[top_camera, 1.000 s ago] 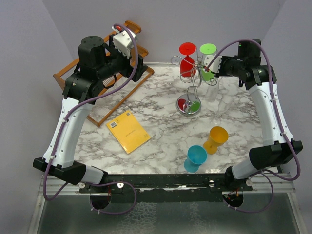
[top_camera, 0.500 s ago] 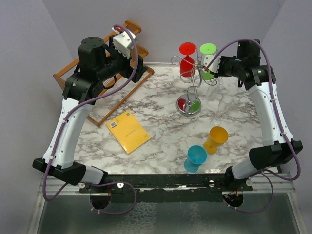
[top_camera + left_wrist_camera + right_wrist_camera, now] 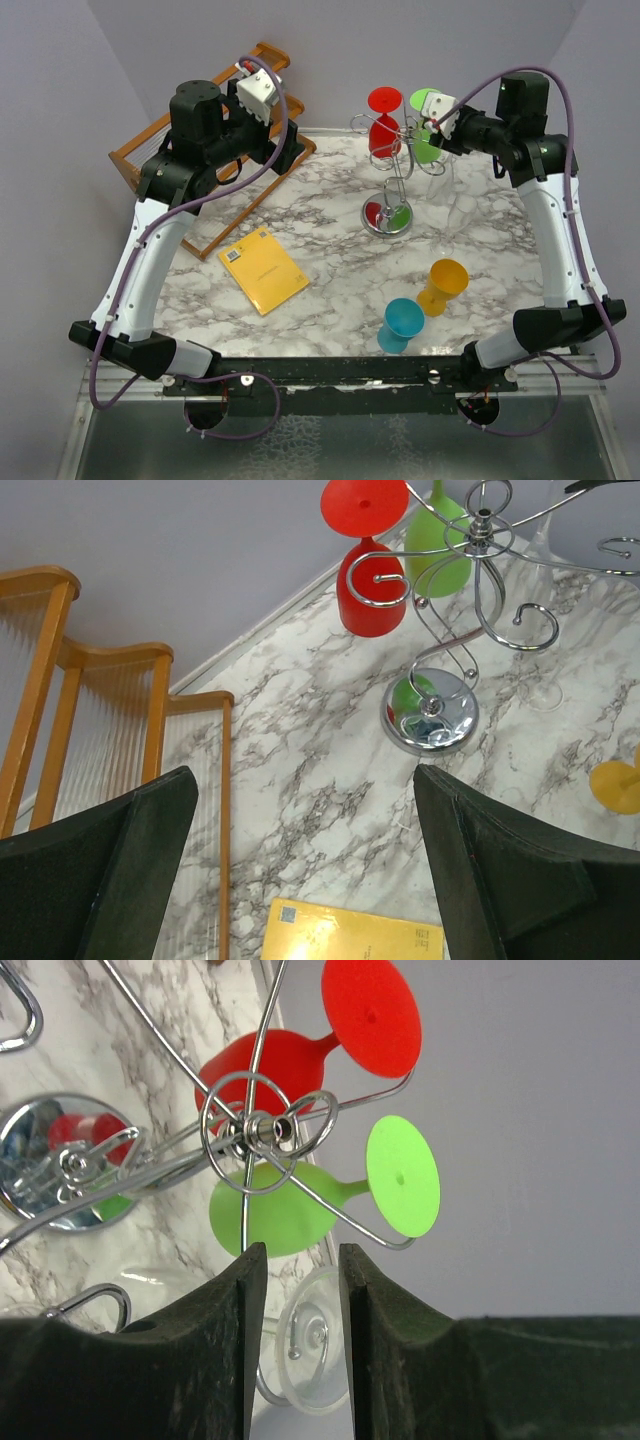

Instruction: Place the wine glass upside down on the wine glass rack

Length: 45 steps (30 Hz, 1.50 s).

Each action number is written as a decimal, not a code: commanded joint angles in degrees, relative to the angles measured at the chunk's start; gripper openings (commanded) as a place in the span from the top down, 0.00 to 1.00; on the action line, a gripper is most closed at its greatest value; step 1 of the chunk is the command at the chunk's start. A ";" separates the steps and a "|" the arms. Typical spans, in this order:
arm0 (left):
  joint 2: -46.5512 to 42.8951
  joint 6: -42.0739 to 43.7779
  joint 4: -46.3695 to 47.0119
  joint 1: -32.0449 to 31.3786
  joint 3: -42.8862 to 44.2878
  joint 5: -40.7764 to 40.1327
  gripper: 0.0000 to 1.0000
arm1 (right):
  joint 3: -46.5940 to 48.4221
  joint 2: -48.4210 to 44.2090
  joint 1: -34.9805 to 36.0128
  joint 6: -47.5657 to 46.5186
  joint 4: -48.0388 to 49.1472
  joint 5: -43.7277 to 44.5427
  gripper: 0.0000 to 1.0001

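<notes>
The wine glass rack (image 3: 399, 172), a silver wire stand on a round shiny base (image 3: 430, 712), stands at the back of the marble table. A red glass (image 3: 383, 127) and a green glass (image 3: 426, 150) hang upside down from it. A clear wine glass (image 3: 316, 1348) also hangs upside down from a scroll arm, its foot just beyond my right fingertips. My right gripper (image 3: 297, 1252) is level with the rack's top at its right side (image 3: 431, 127), jaws a little apart with nothing between them. My left gripper (image 3: 305, 780) is wide open and empty, high over the back left (image 3: 287, 148).
A slatted wooden rack (image 3: 215, 190) leans at the back left. A yellow booklet (image 3: 263, 270) lies left of centre. A yellow glass (image 3: 443, 285) and a blue glass (image 3: 402, 322) stand at the front right. Walls close the table at the back and sides.
My right gripper's jaws have parted and the arm has risen and drawn back slightly from the rack. The left arm has shifted a little.
</notes>
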 commanded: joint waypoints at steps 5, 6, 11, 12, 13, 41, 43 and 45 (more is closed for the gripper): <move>-1.24 -2.99 3.51 0.34 -2.44 1.73 0.01 | -1.64 -7.42 0.41 19.42 7.00 0.66 0.58; -1.22 -2.80 3.60 0.34 -2.69 1.66 0.01 | -2.34 -8.40 0.37 20.56 7.31 1.90 0.57; -1.62 -2.67 4.42 0.34 -5.03 2.06 0.01 | -7.18 -14.60 0.30 23.42 6.97 7.07 0.55; -1.83 -2.73 4.71 0.34 -5.86 2.36 0.01 | -8.71 -16.27 -0.19 23.40 6.56 7.34 0.55; -2.01 -2.68 4.85 0.34 -6.80 2.73 0.01 | -10.05 -18.49 -1.10 23.26 5.87 6.77 0.55; -2.23 -1.44 5.71 0.69 -13.91 5.43 0.01 | -40.28 -25.23 -27.63 53.15 13.14 0.32 0.40; -2.18 -1.41 5.75 0.75 -13.92 5.41 0.01 | -39.33 -23.31 -27.63 53.92 14.05 0.72 0.43; -2.23 -1.28 5.62 0.71 -13.91 5.31 0.01 | -38.19 -20.80 -27.63 54.17 14.44 1.13 0.46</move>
